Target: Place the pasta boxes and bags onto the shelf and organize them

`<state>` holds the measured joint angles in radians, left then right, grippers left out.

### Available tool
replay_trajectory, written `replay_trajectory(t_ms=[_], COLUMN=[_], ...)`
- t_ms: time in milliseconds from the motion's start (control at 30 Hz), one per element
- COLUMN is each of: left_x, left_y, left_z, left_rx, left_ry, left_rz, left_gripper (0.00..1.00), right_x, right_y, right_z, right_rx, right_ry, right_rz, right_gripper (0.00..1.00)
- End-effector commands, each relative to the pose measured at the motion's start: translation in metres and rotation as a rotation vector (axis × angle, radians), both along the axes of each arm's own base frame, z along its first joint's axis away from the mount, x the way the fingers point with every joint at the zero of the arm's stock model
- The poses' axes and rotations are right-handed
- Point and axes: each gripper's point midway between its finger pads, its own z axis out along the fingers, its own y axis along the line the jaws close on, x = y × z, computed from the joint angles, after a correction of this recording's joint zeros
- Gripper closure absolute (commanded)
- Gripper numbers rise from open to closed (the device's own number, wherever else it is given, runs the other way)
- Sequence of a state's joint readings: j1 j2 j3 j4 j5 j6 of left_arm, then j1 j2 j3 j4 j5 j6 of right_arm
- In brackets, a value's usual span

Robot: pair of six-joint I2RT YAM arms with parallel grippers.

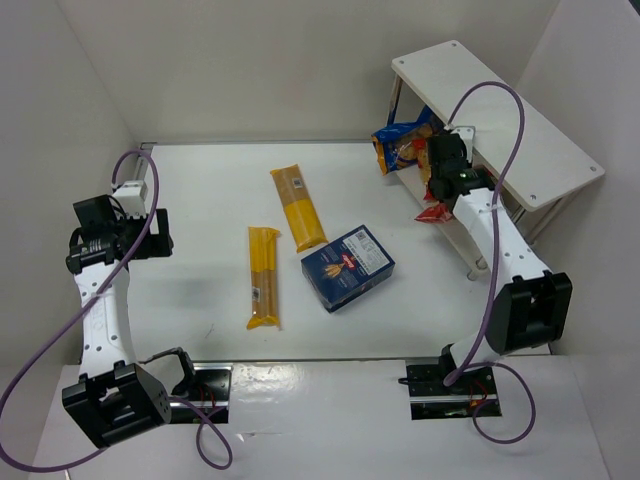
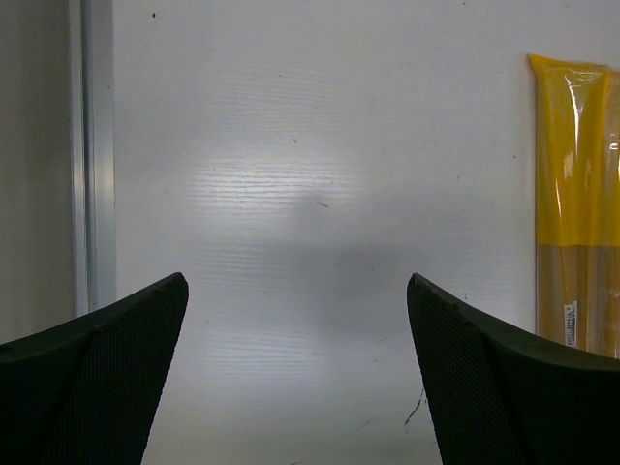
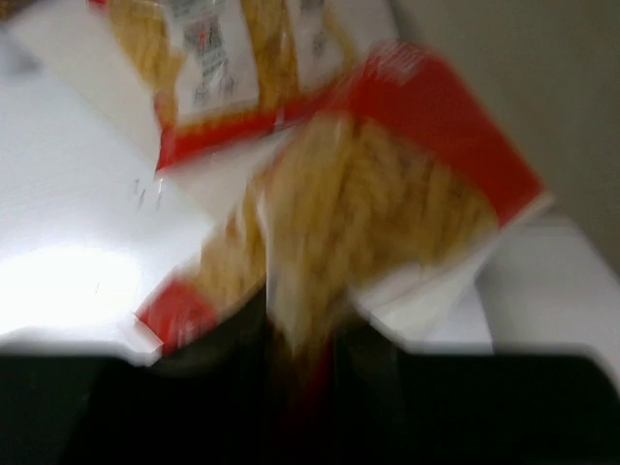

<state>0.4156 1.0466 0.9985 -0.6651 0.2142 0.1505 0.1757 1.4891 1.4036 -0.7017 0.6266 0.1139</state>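
**A:** Noted: right hand (image 3: 291, 383) closed on a clear red-edged plastic bag of short yellow pasta (image 3: 387, 203), low beside the white board shelf on thin metal legs (image 1: 520, 130). The wrist view is blurred, but the grip looks to be on a thick, bunched part.

**B:** Risk?

**A:** Slick film, with loose, heavy contents. The bag may slide out, or sag and catch the board's edge on the lift. A blue-edged bag (image 1: 403, 140) lies under the shelf close by and could get dragged.

**B:** And the other arm?

**A:** The left hand (image 2: 295, 378) is spread wide and empty, above the bare white surface (image 1: 200, 190), well apart from the work.

**B:** Remaining stock?

**A:** One dark blue cardboard box (image 1: 347, 266), rigid and flat-faced, sits mid-surface. Two long narrow yellow spaghetti packets (image 1: 298, 208) (image 1: 264, 276) lie beside it, glossy and probably stiff. None of it is on the shelf top yet.
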Motion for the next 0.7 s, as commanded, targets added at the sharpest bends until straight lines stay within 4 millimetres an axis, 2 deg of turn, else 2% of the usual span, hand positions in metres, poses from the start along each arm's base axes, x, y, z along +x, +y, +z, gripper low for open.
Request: replay_trajectory(t_ms=[0,267,533,633,667], left_x=[0.005,0.004,0.003,0.003,0.003], left_y=[0.000,0.000,-0.001,-0.001,-0.001], left_z=[0.003,0.005,0.008,0.008,0.008], left_rx=[-0.011,-0.007,-0.004,-0.004,-0.004], left_ry=[-0.026,-0.034,-0.043,-0.043,-0.043], left_rz=[-0.002,-0.002,-0.002,-0.002,-0.002], left_gripper=[0.01,0.01,0.01,0.01,0.01], right_x=[0.006,0.000,-0.007,-0.005,-0.006], right_y=[-0.020,-0.028,-0.035,-0.029,-0.026], right_z=[0.046,0.032,0.044,0.051,0.046], right_rx=[-0.051,-0.088,-0.148,-0.174,-0.185], right_ry=[-0.194,-0.172,-0.179,-0.185,-0.165], right_rz=[-0.083,-0.092,-0.084,-0.045,-0.027], right_gripper=[1.00,1.00,1.00,1.00,1.00])
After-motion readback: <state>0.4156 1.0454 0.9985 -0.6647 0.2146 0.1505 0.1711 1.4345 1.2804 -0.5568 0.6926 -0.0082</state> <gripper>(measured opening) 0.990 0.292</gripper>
